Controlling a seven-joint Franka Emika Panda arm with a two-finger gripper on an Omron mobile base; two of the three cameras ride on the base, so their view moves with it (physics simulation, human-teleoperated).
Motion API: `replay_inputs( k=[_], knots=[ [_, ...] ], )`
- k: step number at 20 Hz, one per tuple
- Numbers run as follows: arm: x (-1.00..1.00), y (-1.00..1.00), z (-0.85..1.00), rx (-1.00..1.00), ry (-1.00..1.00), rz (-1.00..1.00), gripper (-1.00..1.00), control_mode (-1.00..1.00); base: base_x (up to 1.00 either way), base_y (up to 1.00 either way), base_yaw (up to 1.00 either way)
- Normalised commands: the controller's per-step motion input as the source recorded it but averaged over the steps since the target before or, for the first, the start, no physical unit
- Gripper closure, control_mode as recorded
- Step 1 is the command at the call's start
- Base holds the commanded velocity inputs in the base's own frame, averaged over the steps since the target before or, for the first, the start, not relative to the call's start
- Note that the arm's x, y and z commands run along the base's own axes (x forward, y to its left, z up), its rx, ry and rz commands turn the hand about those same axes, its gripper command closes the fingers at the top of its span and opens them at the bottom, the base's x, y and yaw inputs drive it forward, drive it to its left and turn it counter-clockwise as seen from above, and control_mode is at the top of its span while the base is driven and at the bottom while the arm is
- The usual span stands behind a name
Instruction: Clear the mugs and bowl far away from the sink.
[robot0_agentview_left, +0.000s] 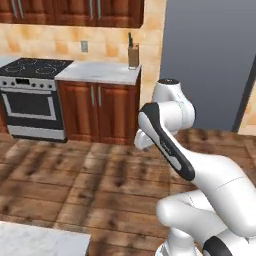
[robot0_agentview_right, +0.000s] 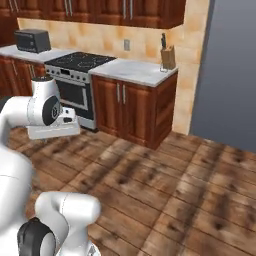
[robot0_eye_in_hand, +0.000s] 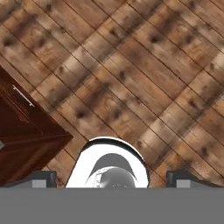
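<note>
Hand view shows your gripper (robot0_eye_in_hand: 109, 183) with tips spread wide over bare wooden floor (robot0_eye_in_hand: 144, 78), holding nothing — mugs, bowl and sink lie somewhere unseen, so clearing looks unstarted.

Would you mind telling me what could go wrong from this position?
The gripper hangs open over bare wood floor, with a cabinet corner close beside it; a swing or base turn might clip that. The knife block near the counter edge could be knocked off if the arm sweeps there.
</note>
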Motion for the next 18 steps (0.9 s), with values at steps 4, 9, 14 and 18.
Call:
replay_inputs(
  k=[4,9,14,18],
  knots=[
    [0.00,0.00,0.00,0.00,0.00,0.00,-1.00,1.00,0.00,0.00,-1.00],
    [0.00,0.00,0.00,0.00,0.00,0.00,-1.00,1.00,0.00,0.00,-1.00],
    [0.00,0.00,0.00,0.00,0.00,0.00,-1.00,1.00,0.00,0.00,-1.00],
    [0.00,0.00,0.00,0.00,0.00,0.00,-1.00,1.00,0.02,0.00,-0.97]
  ],
)
